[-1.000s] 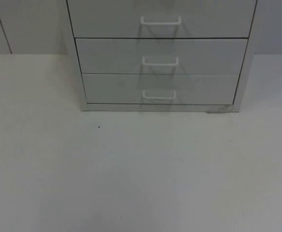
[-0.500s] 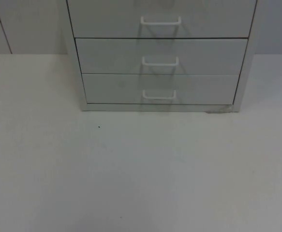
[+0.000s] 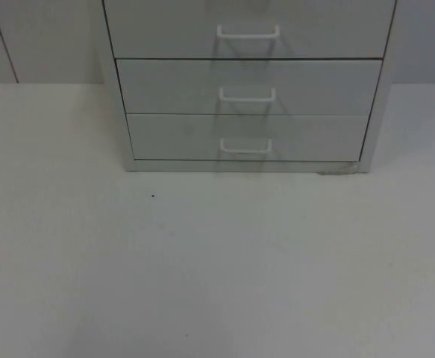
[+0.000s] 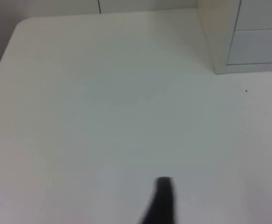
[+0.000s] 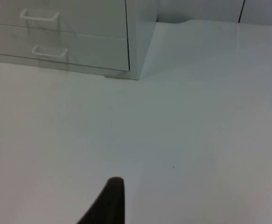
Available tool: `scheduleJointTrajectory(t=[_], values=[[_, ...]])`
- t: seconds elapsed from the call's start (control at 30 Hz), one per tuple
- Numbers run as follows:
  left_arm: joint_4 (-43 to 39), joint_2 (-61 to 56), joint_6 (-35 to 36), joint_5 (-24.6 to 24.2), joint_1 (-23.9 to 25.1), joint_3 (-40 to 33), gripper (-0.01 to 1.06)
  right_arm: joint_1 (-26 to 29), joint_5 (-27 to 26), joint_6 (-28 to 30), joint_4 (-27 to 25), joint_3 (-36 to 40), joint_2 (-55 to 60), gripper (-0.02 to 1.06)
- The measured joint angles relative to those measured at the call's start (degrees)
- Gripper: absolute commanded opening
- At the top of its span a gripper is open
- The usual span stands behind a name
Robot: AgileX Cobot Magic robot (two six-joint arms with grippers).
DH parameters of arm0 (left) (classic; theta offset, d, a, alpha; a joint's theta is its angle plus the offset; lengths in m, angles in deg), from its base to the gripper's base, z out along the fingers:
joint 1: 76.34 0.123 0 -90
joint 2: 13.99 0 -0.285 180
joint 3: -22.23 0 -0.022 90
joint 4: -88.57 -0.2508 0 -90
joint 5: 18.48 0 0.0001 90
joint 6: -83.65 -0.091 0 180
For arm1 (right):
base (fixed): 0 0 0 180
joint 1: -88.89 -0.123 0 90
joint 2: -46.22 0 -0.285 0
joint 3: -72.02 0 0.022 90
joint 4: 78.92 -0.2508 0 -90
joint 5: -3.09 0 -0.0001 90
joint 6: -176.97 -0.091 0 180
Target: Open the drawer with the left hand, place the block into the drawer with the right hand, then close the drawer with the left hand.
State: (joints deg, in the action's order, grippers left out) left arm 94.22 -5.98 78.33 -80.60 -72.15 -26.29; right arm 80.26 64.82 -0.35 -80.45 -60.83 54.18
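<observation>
Closed drawer [image 3: 247, 136] lies at one o'clock from my left gripper [image 4: 160, 200]; finger state I cannot tell.

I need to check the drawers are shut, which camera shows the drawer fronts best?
The top view: all three drawer fronts face it, closed, handles visible. The right wrist view catches two handles at an angle; the left wrist view shows the cabinet's corner.

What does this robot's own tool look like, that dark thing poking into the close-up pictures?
Little can be made out. The left tool's fingertip is a plain black, narrow, rounded stub above the white table. The right tool's fingertip is also black, tapering to a rounded end. No markings can be made out.
</observation>
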Motion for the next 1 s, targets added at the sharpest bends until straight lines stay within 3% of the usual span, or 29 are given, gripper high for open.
scheduleJointTrajectory(t=[0.1, 0.67, 0.77, 0.83, 1.0], values=[[-0.1, 0.0, 0.3, 0.0, 0.0, 0.0, 0.85, 0.0, 0.0, 0.0, 0.0, 0.0, 0.0, 1.05], [-0.5, 0.0, 0.5, 0.0, 0.0, 0.0, 0.86, 0.0, 0.0, -3.1, 2.2, 0.0, 0.0, 1.05], [-0.5, 0.0, 0.5, 0.0, 0.0, 0.0, 0.93, 0.0, 0.0, -3.1, 2.2, 0.0, 0.0, 1.05], [-0.5, 0.0, 0.6, 0.0, 0.0, 0.0, 1.05, 0.0, 0.0, -3.1, 2.2, 0.0, 0.0, 1.05], [-0.5, 0.0, 0.7, 0.0, 0.0, 0.0, 1.05, 0.0, 0.0, -3.1, 2.2, 0.0, 0.0, 1.05]])
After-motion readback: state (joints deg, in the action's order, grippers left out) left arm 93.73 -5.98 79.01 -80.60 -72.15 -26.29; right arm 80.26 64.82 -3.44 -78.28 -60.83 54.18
